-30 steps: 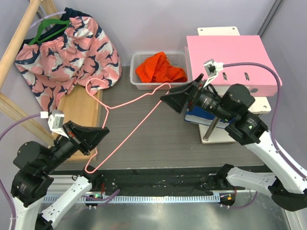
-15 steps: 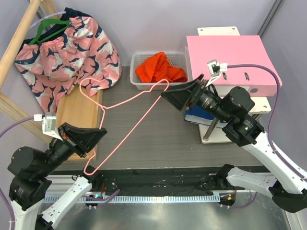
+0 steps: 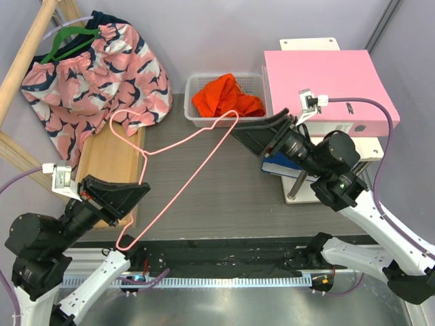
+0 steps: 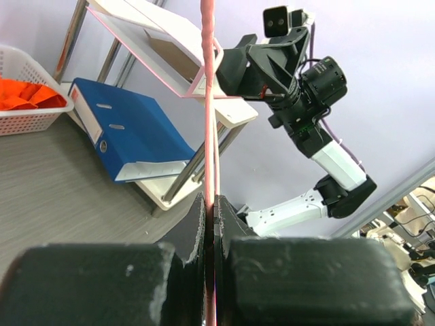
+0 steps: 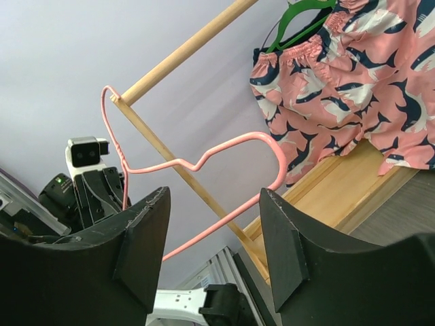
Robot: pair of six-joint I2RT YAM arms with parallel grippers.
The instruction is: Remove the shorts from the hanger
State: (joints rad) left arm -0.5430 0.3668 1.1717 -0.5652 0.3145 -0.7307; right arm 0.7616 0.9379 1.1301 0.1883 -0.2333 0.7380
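Observation:
The pale pink wire hanger [image 3: 191, 172] is bare and hangs in the air above the table. My left gripper [image 3: 141, 193] is shut on its near lower part; in the left wrist view the wire [image 4: 207, 102] runs up from between the closed jaws [image 4: 211, 201]. My right gripper [image 3: 239, 136] is open and empty beside the hanger's far corner. In the right wrist view the hanger [image 5: 231, 144] shows beyond the spread fingers [image 5: 214, 198], not touching them. The orange shorts [image 3: 225, 96] lie crumpled in the white mesh basket [image 3: 197, 121], also visible in the left wrist view [image 4: 24, 93].
A pink patterned garment [image 3: 95, 68] hangs on a green hanger [image 3: 64, 37] from a wooden rail [image 3: 24, 54] at the back left. A wooden board [image 3: 112, 156] lies under it. A pink binder [image 3: 326, 81] and a blue binder [image 3: 285, 166] sit on a white rack at the right.
My left gripper has risen slightly with the hanger, which shifted slightly left. My right gripper stays open but has closed partway.

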